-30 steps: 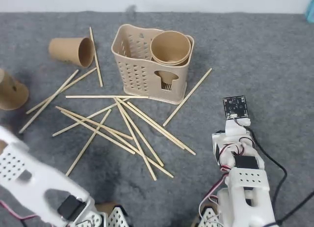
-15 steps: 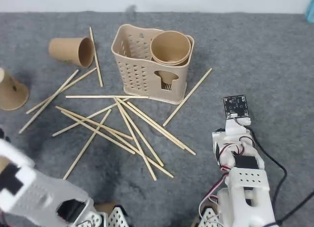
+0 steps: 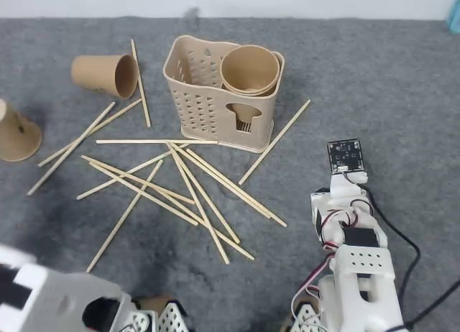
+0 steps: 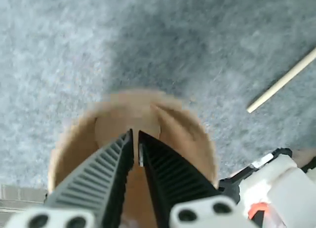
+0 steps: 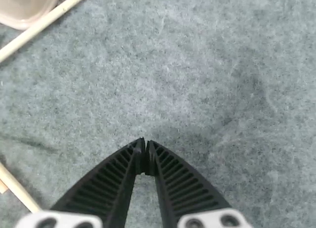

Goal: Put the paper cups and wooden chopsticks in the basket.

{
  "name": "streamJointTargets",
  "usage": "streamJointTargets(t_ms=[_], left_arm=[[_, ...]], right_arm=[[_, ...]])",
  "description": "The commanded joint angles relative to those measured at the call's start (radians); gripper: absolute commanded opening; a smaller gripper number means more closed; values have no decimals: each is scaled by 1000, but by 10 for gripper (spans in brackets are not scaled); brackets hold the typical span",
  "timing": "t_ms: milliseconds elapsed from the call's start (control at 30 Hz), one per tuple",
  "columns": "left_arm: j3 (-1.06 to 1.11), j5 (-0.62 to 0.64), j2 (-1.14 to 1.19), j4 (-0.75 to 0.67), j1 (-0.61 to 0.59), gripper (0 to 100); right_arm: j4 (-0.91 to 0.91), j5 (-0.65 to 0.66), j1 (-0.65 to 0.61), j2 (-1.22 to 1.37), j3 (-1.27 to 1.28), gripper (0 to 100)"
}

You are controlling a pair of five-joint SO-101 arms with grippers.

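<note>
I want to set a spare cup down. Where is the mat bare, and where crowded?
Bare: the mat right of the basket in the high view, past the lone chopstick. Crowded: the chopstick pile in front of the basket.

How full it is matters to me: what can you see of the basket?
The basket looks like beige plastic, oblong with rounded corners, its walls pierced by small holes and a handle cutout in one end. It stands upright on the grey mat. Nested paper cups sit upright at one end; the rest looks empty.
</note>
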Motion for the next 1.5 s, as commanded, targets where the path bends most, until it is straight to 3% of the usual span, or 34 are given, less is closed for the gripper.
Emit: streamJointTargets(t_ms=[0,400,767,967,1067,1267,1467], left_arm=[[4,-14,-66,37,-17,12],[5,-12,-97,38,-15,16],[22,-9,-528,34,-49,17],[217,-14,-689,14,-37,25],[331,-12,-784,-40,-5,88],[598,-9,-974,-212,3,82],[817,40,-1008,-385,2,84]], right_arm=[[-18,17,-2,-18,-5,9],[-19,17,-2,-18,-5,9],[-18,17,-4,-18,-5,9],[-15,17,-4,-18,-5,9],[-15,17,-4,-18,-5,9],[-15,17,1,-18,-5,9],[-15,17,2,-18,-3,9]])
